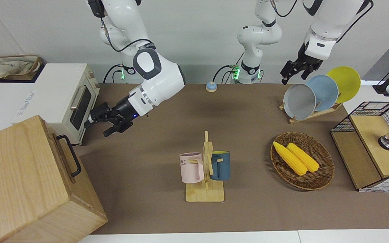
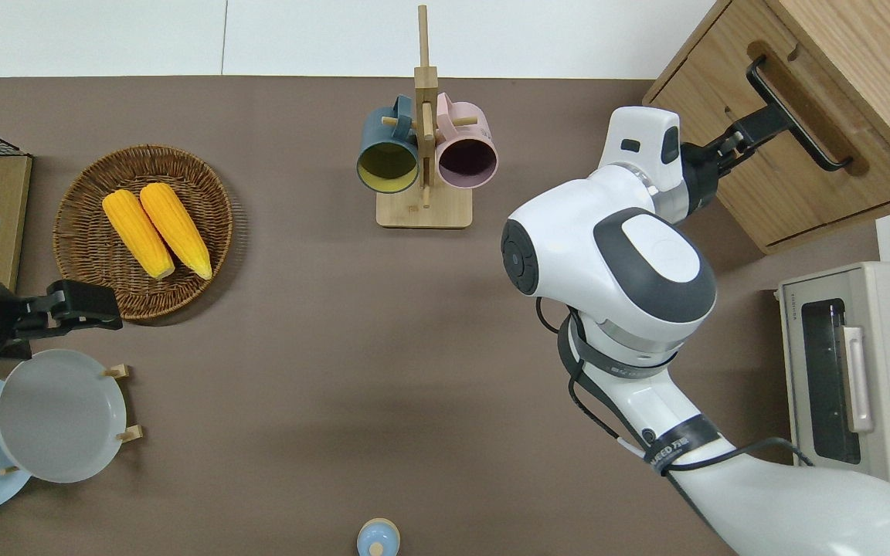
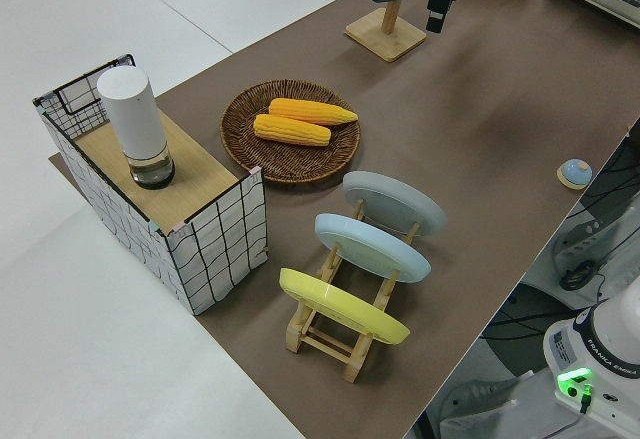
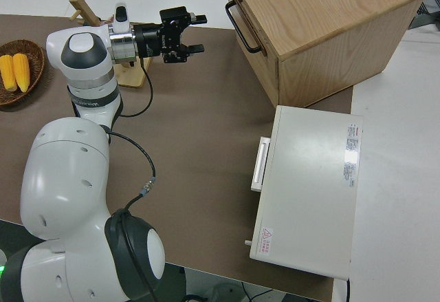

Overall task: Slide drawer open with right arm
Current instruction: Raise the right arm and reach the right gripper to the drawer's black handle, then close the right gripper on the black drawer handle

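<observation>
The drawer (image 1: 78, 184) is the flat front panel of a pale-wood cabinet at the right arm's end of the table, and it sits shut and flush. Its black bar handle (image 1: 74, 158) (image 2: 800, 116) (image 4: 239, 21) runs across the panel. My right gripper (image 1: 97, 125) (image 2: 762, 123) (image 4: 199, 34) hangs in the air and points at that handle with its fingers open. In the overhead view it lies over the drawer's front. The right side view shows a short gap between fingertips and handle, with nothing held. My left arm is parked with its gripper (image 1: 290, 72).
A white toaster oven (image 1: 76, 101) stands beside the cabinet, nearer to the robots. A mug rack (image 1: 205, 168) with two mugs stands mid-table. A wicker basket (image 1: 322, 175) of corn, a plate rack (image 1: 316, 94) and a wire crate (image 1: 373, 145) fill the left arm's end.
</observation>
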Tool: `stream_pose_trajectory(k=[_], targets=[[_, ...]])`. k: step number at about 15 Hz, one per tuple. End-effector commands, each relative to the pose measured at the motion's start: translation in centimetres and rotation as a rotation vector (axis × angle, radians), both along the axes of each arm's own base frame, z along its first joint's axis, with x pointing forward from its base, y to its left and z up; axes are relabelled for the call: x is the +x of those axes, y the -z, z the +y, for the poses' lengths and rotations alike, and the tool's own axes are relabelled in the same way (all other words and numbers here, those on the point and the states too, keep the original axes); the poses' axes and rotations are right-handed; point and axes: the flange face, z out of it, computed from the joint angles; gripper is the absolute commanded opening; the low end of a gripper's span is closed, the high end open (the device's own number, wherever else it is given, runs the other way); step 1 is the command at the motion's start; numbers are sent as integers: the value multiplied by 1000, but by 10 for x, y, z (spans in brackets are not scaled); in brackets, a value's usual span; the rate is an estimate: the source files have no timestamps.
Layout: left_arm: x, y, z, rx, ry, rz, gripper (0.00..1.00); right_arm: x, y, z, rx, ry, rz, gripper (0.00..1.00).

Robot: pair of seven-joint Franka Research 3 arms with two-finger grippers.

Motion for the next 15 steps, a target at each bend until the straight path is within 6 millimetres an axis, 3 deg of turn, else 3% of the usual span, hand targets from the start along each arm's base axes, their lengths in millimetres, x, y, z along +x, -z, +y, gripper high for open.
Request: stream_pose_trajectory(k=[1, 6, 15], targets=[[-4, -4, 2, -1, 4, 5, 993, 12, 19, -10, -77, -66, -9, 983], [-4, -5, 2, -1, 4, 3, 993, 30, 35, -26, -186, -161, -28, 983], [-4, -5, 2, -1, 4, 3, 993, 44, 64, -50, -219, -173, -82, 983]])
